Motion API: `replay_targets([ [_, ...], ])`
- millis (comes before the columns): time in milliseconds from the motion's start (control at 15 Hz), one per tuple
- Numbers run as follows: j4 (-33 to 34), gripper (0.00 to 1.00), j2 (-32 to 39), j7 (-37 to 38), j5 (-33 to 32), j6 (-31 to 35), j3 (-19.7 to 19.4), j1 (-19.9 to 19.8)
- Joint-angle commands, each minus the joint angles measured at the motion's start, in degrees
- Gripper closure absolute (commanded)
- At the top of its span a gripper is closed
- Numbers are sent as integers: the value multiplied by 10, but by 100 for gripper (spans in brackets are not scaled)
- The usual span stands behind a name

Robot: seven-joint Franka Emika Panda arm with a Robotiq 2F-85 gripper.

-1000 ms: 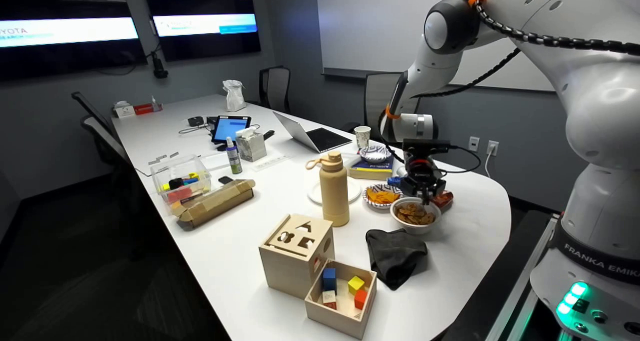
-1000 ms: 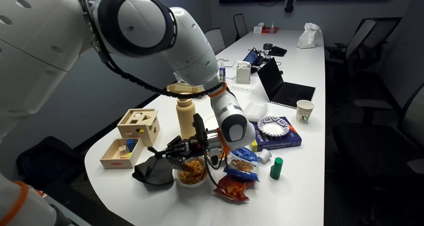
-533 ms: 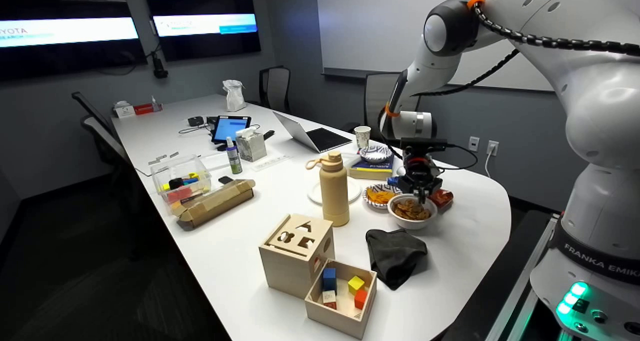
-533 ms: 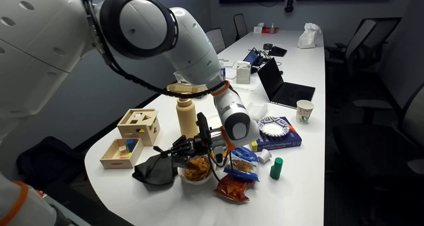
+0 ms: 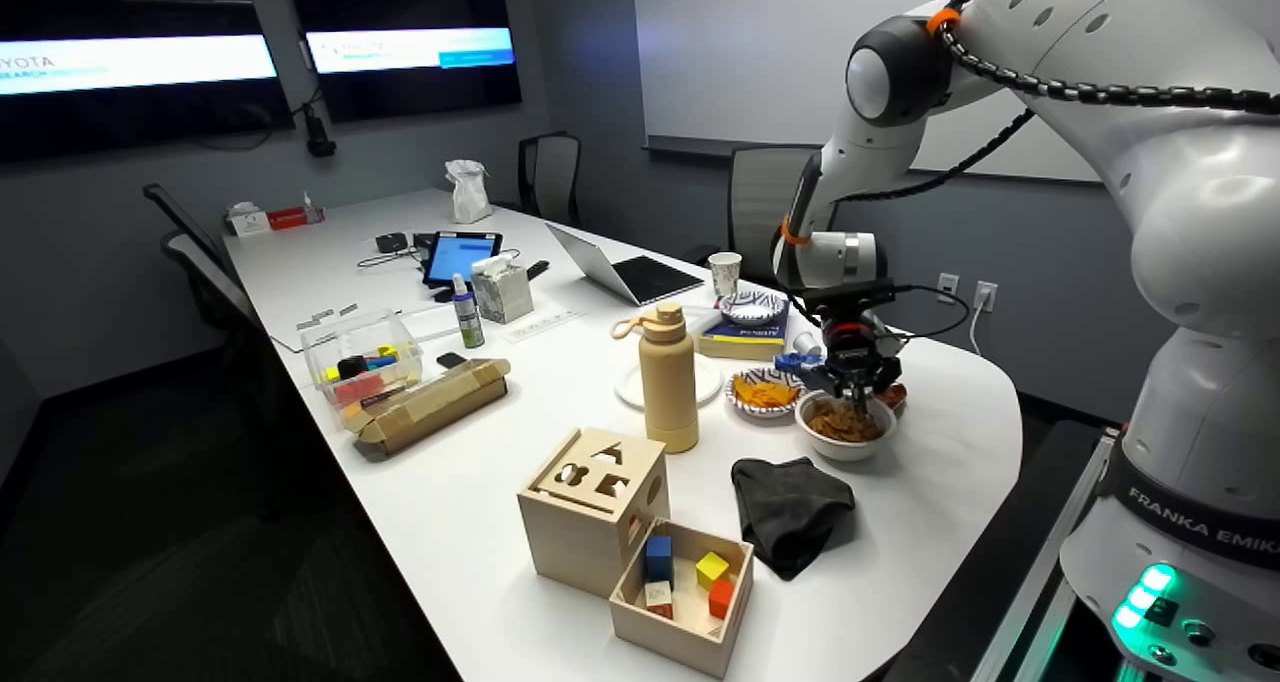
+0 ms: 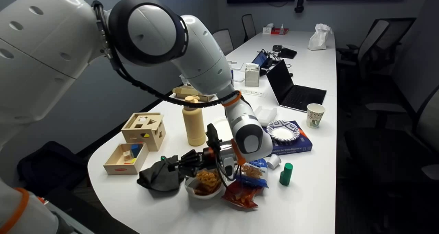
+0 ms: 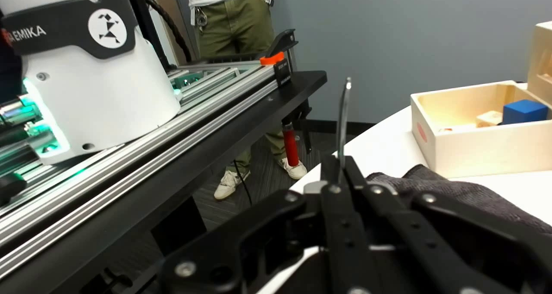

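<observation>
a slender metal utensil point(image 7: 343, 121) is being gripped in the closed hand point(image 7: 342, 169), one end being left bare past the fingertips. the hand is being held right over the white bowl point(image 5: 840, 452), in which brown chips point(image 5: 838, 426) are being contained; whether the utensil's other end is being pressed into them cannot be told. just beside the bowl, orange chips point(image 5: 765, 394) are being held in a patterned dish point(image 5: 768, 413). to the bowl's right in an exterior view, a red bag point(image 6: 240, 199) is being partly covered by a blue bag point(image 6: 256, 179). close to the bowl, part of the white bench point(image 5: 930, 522) is being covered by a black cloth point(image 5: 790, 512). farther from the bowl, a white plate point(image 5: 708, 382) is being partly hidden by a tan bottle point(image 5: 670, 392). past the cloth from the bowl, coloured blocks point(image 5: 713, 569) are being held in an open wooden box point(image 5: 670, 637).
</observation>
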Motion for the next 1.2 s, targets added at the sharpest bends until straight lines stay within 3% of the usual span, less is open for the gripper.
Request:
replay_targets([
  [0,29,99,30,-19,-8,-62,13,-12],
  [267,45,99,40,-103,7,-64,34,-23],
  [533,47,99,32,-141,14,-32,33,-21],
  [867,28,99,20,-67,15,-12,3,-5],
  [1133,34,99,31,4,8,-53,-8,-9],
])
